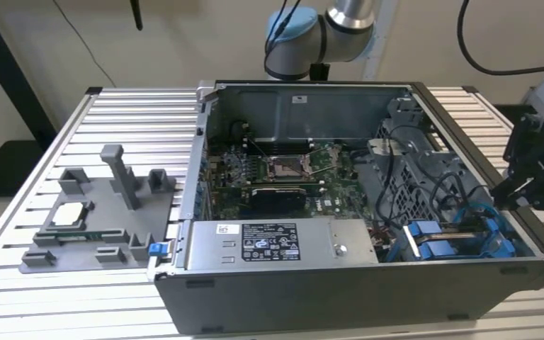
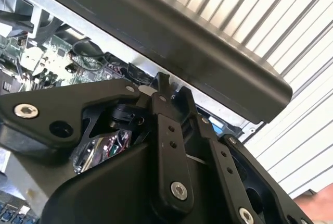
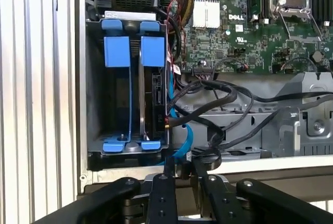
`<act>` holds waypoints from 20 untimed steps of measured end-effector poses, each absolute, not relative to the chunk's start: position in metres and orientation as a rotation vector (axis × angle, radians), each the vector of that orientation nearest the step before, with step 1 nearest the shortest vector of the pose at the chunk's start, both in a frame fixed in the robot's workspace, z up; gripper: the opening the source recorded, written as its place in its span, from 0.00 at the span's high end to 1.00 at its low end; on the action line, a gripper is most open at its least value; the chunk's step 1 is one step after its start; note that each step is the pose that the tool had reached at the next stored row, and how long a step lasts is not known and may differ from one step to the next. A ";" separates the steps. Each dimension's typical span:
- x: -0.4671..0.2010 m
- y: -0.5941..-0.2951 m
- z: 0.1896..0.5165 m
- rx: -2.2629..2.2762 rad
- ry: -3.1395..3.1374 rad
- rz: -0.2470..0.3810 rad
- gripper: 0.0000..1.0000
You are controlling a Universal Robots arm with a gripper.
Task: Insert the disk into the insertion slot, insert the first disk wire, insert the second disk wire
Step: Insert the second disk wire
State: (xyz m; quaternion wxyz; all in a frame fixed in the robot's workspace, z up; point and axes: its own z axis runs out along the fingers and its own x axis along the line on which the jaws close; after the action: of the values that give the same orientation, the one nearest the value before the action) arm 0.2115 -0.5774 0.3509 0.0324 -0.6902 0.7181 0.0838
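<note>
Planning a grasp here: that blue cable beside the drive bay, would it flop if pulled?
Likely floppy: the blue cable curves loosely beside the drive bay. Probably light, being thin. Black cables lie across it, so a pull may snag.

Table (image 1: 26, 297): flat metal top of parallel silver slats running left to right in the exterior view. The slats also show in the first wrist view (image 3: 31, 78) and in the second wrist view (image 2: 260, 15).

Case (image 1: 348, 297): open-topped grey computer case, on its side on the table, taking up the middle and the exterior view's right. Bare slats show past its left and right sides.

Tray (image 1: 111, 212): flat grey fixture tray with raised holders, at the exterior view's left, just beside the case.
</note>
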 end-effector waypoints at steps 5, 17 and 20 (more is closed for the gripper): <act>0.211 -0.579 0.352 -2.113 2.211 0.268 1.00; 0.211 -0.580 0.352 -2.112 2.210 0.268 0.00; 0.211 -0.581 0.353 -2.112 2.210 0.268 0.00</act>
State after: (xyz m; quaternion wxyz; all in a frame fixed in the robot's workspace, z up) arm 0.2113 -0.5807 0.3531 0.0364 -0.6877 0.7199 0.0873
